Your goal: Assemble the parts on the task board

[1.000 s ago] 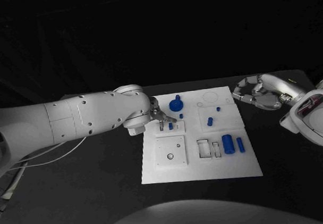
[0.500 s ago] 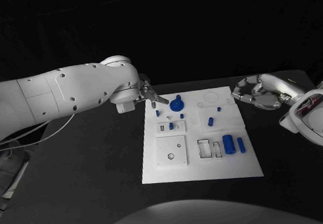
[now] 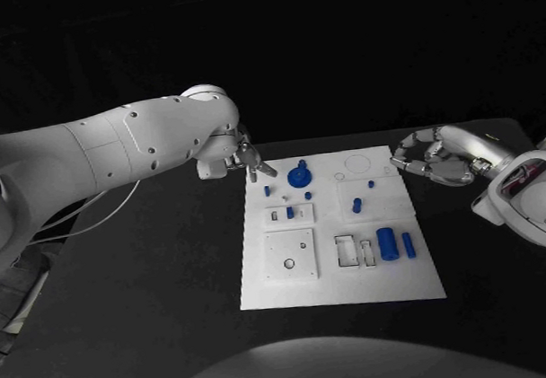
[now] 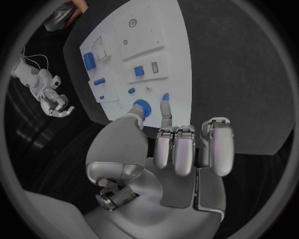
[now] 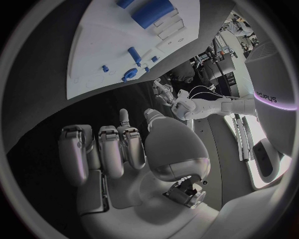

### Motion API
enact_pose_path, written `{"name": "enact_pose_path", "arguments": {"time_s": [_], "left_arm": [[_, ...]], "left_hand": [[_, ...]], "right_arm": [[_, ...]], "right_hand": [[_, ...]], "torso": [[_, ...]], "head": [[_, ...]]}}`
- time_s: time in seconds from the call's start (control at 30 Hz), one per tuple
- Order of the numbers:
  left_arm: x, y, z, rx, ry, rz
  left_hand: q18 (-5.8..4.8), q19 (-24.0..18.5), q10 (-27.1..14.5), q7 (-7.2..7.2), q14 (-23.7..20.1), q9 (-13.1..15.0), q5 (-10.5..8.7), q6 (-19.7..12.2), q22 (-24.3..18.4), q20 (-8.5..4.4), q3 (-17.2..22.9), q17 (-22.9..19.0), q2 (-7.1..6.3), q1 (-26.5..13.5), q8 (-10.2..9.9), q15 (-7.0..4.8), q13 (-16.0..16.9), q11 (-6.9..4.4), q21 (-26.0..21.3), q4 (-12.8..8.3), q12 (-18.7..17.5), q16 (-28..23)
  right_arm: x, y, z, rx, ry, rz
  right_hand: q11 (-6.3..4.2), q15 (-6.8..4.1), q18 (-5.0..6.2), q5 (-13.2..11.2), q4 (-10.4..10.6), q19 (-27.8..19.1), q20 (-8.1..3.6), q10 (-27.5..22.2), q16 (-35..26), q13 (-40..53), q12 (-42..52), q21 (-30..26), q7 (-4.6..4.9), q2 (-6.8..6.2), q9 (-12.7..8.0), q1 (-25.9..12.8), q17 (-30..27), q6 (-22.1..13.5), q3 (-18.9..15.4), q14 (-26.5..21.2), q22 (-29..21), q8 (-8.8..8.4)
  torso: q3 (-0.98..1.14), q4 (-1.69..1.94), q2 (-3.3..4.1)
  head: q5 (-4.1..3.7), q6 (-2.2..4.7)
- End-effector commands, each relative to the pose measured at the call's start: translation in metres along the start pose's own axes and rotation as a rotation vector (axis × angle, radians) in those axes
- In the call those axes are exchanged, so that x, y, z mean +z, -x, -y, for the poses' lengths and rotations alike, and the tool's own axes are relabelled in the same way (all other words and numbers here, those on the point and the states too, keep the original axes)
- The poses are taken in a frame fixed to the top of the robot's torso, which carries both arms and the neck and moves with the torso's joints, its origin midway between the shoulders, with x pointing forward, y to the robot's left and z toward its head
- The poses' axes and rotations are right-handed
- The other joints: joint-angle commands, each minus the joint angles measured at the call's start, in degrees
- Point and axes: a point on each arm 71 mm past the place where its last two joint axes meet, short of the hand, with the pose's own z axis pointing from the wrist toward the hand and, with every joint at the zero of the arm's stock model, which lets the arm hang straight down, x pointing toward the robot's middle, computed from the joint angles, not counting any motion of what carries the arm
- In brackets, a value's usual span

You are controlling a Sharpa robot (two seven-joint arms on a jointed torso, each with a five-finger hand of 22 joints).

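The white task board (image 3: 340,277) lies mid-table. On it are a round blue knob (image 3: 299,176), a thick blue cylinder (image 3: 384,240), a slim blue bar (image 3: 407,245), a peg (image 3: 357,205) and several tiny blue pieces. My left hand (image 3: 247,160) hovers at the board's far-left corner. In the left wrist view my left hand (image 4: 181,149) has most fingers curled and one stretched toward the knob (image 4: 142,107), with nothing in it. My right hand (image 3: 432,157) hangs just off the board's far-right corner, fingers curled and empty (image 5: 118,149).
Black table (image 3: 152,282) surrounds the board on all sides. Empty recesses, a square plate with a hole (image 3: 289,258) and rectangular slots (image 3: 355,250), sit in the board's near half. A cable (image 3: 82,225) hangs under my left arm.
My left hand has lifted off the small slots in the board's left-middle and pulled back to the far-left corner. The right hand has stayed put.
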Motion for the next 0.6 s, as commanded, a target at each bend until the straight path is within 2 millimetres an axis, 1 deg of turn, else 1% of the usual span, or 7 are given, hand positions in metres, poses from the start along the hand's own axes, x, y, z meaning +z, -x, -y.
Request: {"name": "enact_pose_path", "arguments": {"time_s": [0.03,0.1,0.17,0.23,0.33,0.47,0.6], "left_arm": [[0.007,-0.002,-0.001,0.01,0.022,-0.003],[0.011,-0.002,0.0,-0.002,0.012,0.01],[0.013,-0.003,0.001,-0.01,0.001,0.02],[0.016,-0.003,0.003,-0.017,-0.012,0.032],[0.019,-0.004,0.006,-0.019,-0.028,0.053],[0.024,-0.004,0.009,-0.02,-0.04,0.067],[0.029,-0.006,0.012,-0.019,-0.049,0.07]], "left_hand": [[-1.12,2.06,5.86,-0.17,5.81,0.2,0.56,-0.19,11.75,-0.43,-0.46,15.09,0.21,0.88,0.29,-0.41,15.09,-0.42,0.33,0.05,-0.2,0.14],[-1.11,2.06,5.86,-0.21,5.81,0.42,1.28,-0.27,11.77,-0.45,-0.57,15.09,0.41,1.33,0.4,-0.44,15.09,-0.45,0.31,0.02,-0.2,0.14],[-1.1,2.02,5.86,-0.2,5.81,0.57,1.84,-0.48,11.76,-0.47,-0.67,15.09,0.57,1.71,0.41,-0.45,15.09,-0.46,0.26,0.02,-0.2,0.14],[-1.07,1.94,5.86,-0.1,5.81,0.64,2.38,-0.92,11.71,-0.46,-0.8,15.09,0.72,2.1,0.24,-0.43,15.09,-0.41,0.15,0.02,-0.2,0.14],[-1.08,1.95,5.86,-0.05,5.81,0.73,3.1,-1.19,11.75,-0.44,-0.87,15.09,0.91,2.71,0.12,-0.39,15.09,-0.37,0.15,-0.04,-0.2,0.14],[-1.08,1.95,5.86,-0.05,5.81,0.76,3.27,-1.19,11.76,-0.43,-0.87,15.09,0.99,2.86,0.13,-0.38,15.09,-0.37,0.15,-0.04,-0.2,0.14],[-1.07,1.91,5.86,-0.06,5.81,0.82,3.51,-1.13,11.74,-0.42,-0.88,15.09,1.11,3.09,0.17,-0.37,15.09,-0.36,0.1,-0.04,-0.2,0.14]], "right_arm": [[0.0,-0.002,0.0,0.002,0.004,-0.018],[0.0,-0.002,0.0,0.002,0.004,-0.017],[0.0,-0.002,0.0,0.002,0.005,-0.018],[0.0,-0.002,-0.001,0.002,0.005,-0.018],[0.001,-0.002,0.0,0.002,0.004,-0.02],[0.001,-0.002,-0.001,0.002,0.005,-0.021],[0.002,-0.003,-0.001,0.002,0.006,-0.022]], "right_hand": [[0.32,0.28,0.59,0.08,0.08,1.87,0.32,6.11,0.2,15.1,0.22,-0.27,0.43,0.05,-0.06,-0.16,15.09,0.03,-0.33,6.08,13.22,-0.26],[0.32,0.28,0.59,0.08,0.08,1.87,0.32,6.11,0.2,15.1,0.22,-0.27,0.43,0.05,-0.06,-0.16,15.09,0.03,-0.33,6.08,13.22,-0.26],[0.32,0.29,0.59,0.09,0.07,1.85,0.33,6.11,0.2,15.1,0.22,-0.28,0.43,0.05,-0.09,-0.18,15.09,0.02,-0.35,6.08,13.22,-0.27],[0.32,0.29,0.59,0.09,0.07,1.85,0.33,6.11,0.2,15.1,0.22,-0.28,0.43,0.05,-0.09,-0.18,15.09,0.02,-0.35,6.08,13.22,-0.27],[0.32,0.29,0.59,0.09,0.07,1.85,0.33,6.11,0.2,15.1,0.22,-0.28,0.43,0.05,-0.09,-0.18,15.09,0.02,-0.35,6.08,13.22,-0.27],[0.32,0.29,0.58,0.1,0.06,1.88,0.33,6.11,0.2,15.1,0.22,-0.26,0.43,0.07,-0.1,-0.18,15.09,0.01,-0.37,6.08,13.23,-0.27],[0.32,0.29,0.59,0.1,0.05,1.86,0.33,6.11,0.2,15.1,0.22,-0.28,0.43,0.07,-0.11,-0.18,15.09,0.01,-0.37,6.08,13.22,-0.27]], "torso": [[0.02,0.01,-0.08],[0.05,0.04,-0.05],[0.03,0.02,-0.05],[-0.01,-0.04,-0.03],[0.06,0.03,-0.06],[0.07,-0.01,-0.08],[0.03,0.0,-0.07]], "head": [[-0.05,0.0],[-0.15,0.0],[-0.22,0.0],[-0.12,0.0],[-0.08,0.0],[0.06,0.0],[-0.05,0.0]]}}
